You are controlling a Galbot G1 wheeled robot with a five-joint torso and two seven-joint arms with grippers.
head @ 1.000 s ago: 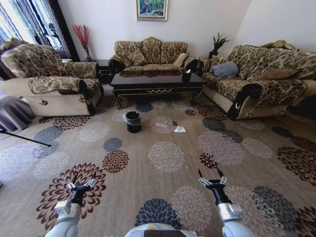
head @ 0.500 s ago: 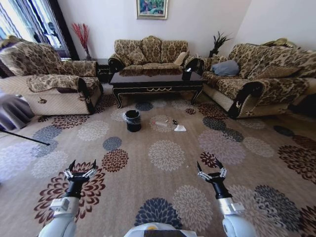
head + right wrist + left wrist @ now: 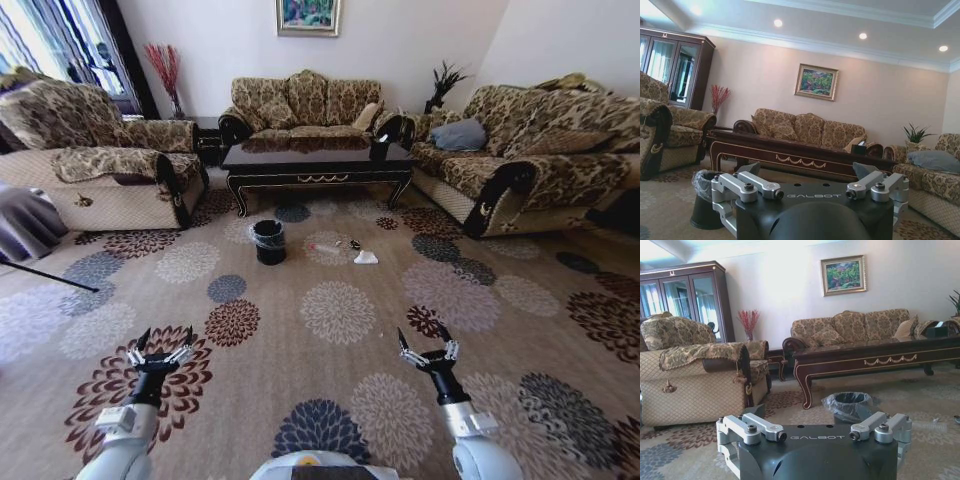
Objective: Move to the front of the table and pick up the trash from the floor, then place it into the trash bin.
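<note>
The floor (image 3: 330,330) is a beige carpet with large round flower medallions in brown, maroon, navy, grey and cream, filling the lower two thirds of the head view. In the upper middle stands the table (image 3: 318,162), dark and glossy. Just below it, left of centre, sits the trash bin (image 3: 268,242), black with a thin bag lining. To its right lies the trash (image 3: 365,258): a clear bottle, a small dark wrapper and a white paper scrap, close together.
</note>
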